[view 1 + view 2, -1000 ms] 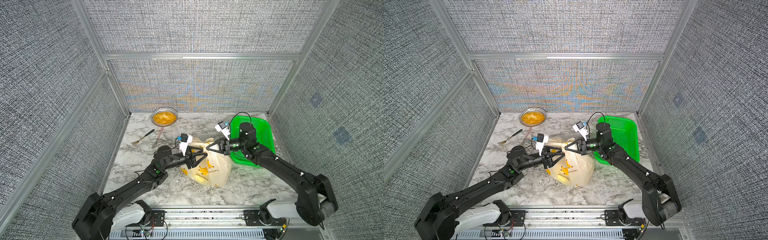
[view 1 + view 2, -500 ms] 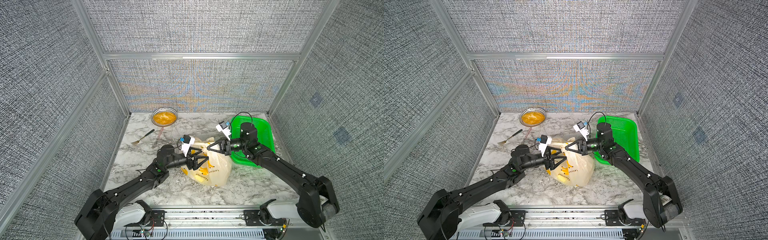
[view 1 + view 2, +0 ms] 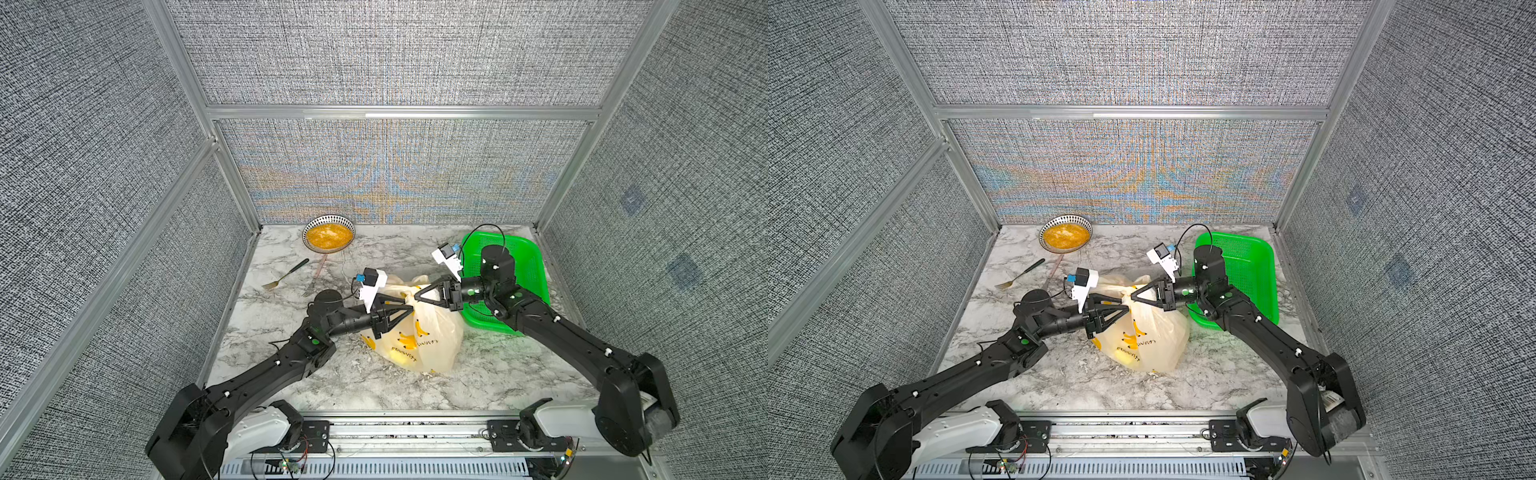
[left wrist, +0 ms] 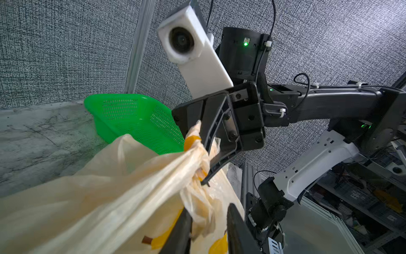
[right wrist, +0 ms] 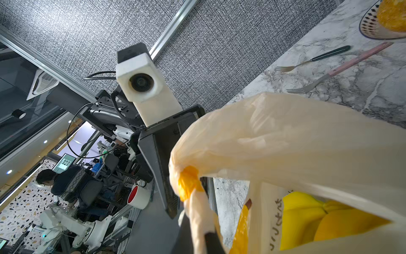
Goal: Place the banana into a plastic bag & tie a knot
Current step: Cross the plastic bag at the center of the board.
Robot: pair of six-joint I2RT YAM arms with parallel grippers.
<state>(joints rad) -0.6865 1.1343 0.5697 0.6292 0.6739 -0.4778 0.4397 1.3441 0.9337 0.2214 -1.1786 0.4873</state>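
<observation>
1. The right gripper [image 3: 417, 300] is pinching one cream tail of the handles, with its jaws fully closed on it. In the right wrist view that strand is running straight from the knot [image 5: 189, 182] down into the grip.
2. The left gripper [image 4: 208, 222] is straddling the other tail. Its fingers [image 4: 180, 233] are standing a little apart with crumpled plastic hanging between them, and I cannot tell whether they are actually biting on it.
3. The knot [image 3: 408, 297] is sitting between the two sets of fingertips, right at the right arm's tips and just past the left arm's. Neither arm is meaningfully nearer, and in both top views the grippers are pointing at each other almost tip to tip.
4. The tails are lying along the line joining the grippers, across the table. Judging from that, tightening is calling for a pull apart along this line, once the left hold is firm.
5. The plastic bag [image 3: 428, 345] is resting under the knot on the marble table [image 3: 291, 332], mid-table and just beside the green basket [image 3: 530, 266]. The yellow banana [image 5: 305, 211] is showing inside it.
</observation>
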